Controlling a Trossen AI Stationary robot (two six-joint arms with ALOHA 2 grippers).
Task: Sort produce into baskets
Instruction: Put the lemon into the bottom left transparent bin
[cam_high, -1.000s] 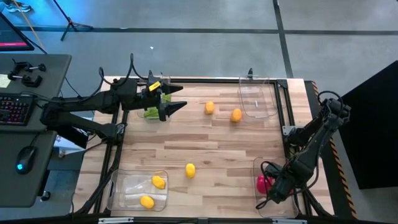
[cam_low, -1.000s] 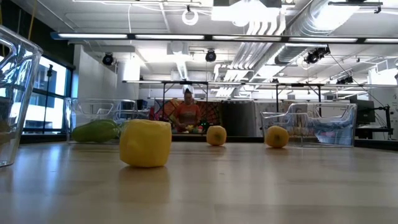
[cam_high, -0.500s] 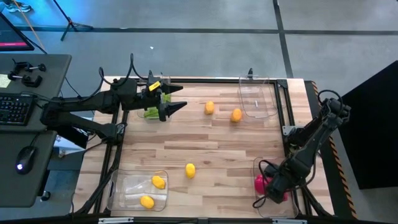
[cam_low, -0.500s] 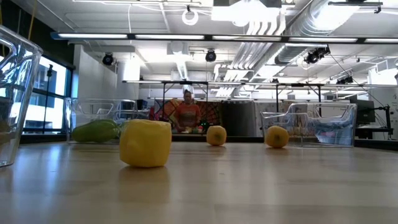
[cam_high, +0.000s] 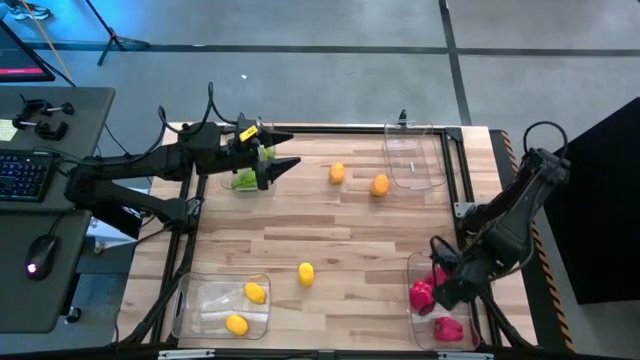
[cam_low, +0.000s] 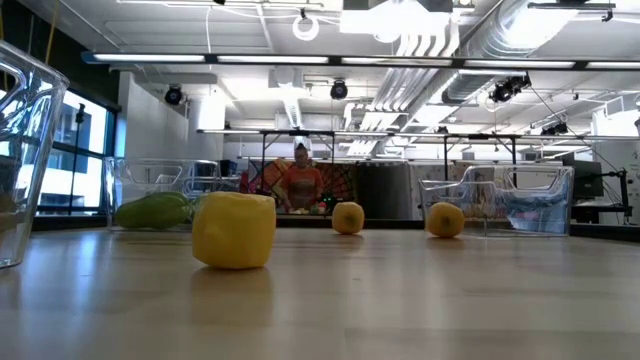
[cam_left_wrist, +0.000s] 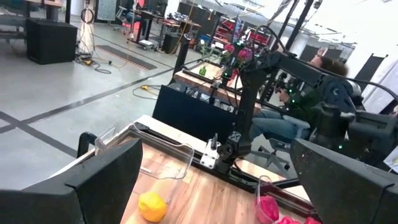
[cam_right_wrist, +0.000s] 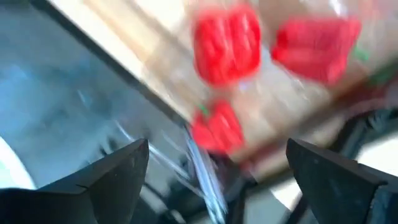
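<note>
My right gripper (cam_high: 442, 285) hangs open over the near-right basket (cam_high: 424, 330), pointing steeply down. Three magenta produce pieces lie in that basket (cam_right_wrist: 227, 43) (cam_right_wrist: 317, 40) (cam_right_wrist: 214, 127), none between the fingers. My left gripper (cam_high: 288, 150) stands open and level above the far-left basket, where green produce (cam_high: 243, 181) lies. Two orange pieces (cam_high: 337, 172) (cam_high: 380, 185) and a yellow piece (cam_high: 306, 273) rest loose on the table. Two yellow pieces (cam_high: 255, 292) (cam_high: 236, 324) lie in the near-left basket (cam_high: 200, 300).
The far-right basket (cam_high: 415, 158) stands at the table's far edge, by the orange pieces. A black frame (cam_high: 455, 180) runs along the table's right side. Open tabletop (cam_high: 370, 240) lies in the middle. A person (cam_low: 300, 182) sits in the room beyond.
My right gripper has risen out of the near-right basket and drawn toward the far edge, tipping a little less steeply. A magenta piece now shows lying at the basket's near end, where the gripper stood before.
</note>
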